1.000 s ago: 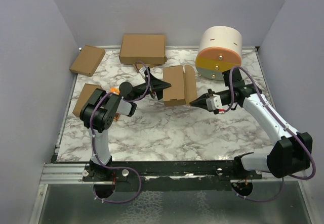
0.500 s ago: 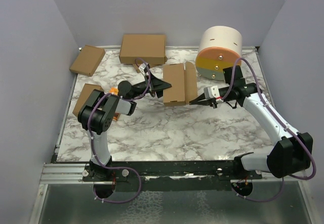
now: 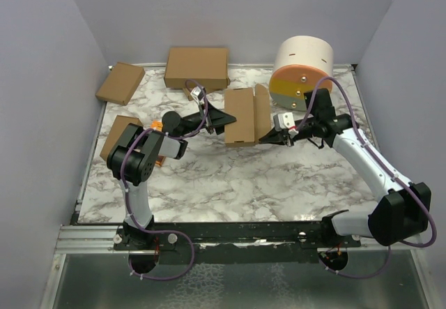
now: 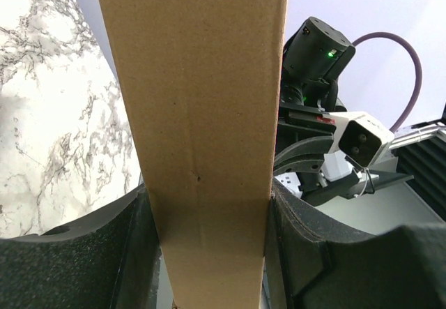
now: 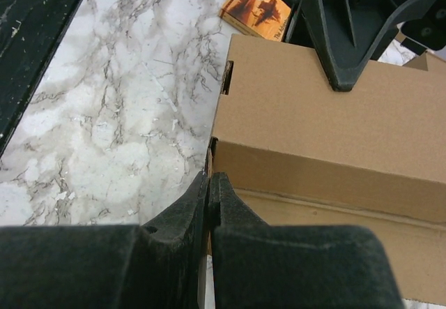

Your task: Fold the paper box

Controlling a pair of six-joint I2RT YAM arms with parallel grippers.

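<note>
Now right gripper (image 3: 267, 139), fingers pinched together, has moved in to the near corner of the paper box (image 3: 240, 117), probably nudging a flap; left gripper (image 3: 226, 118) clamps its wall.

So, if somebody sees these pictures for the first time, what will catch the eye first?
Most likely the paper box in the middle of the marble table, with the left gripper clamped on its left side and the right gripper, fingers together, at its right edge. Next comes the big cream and orange drum at the back right.
</note>
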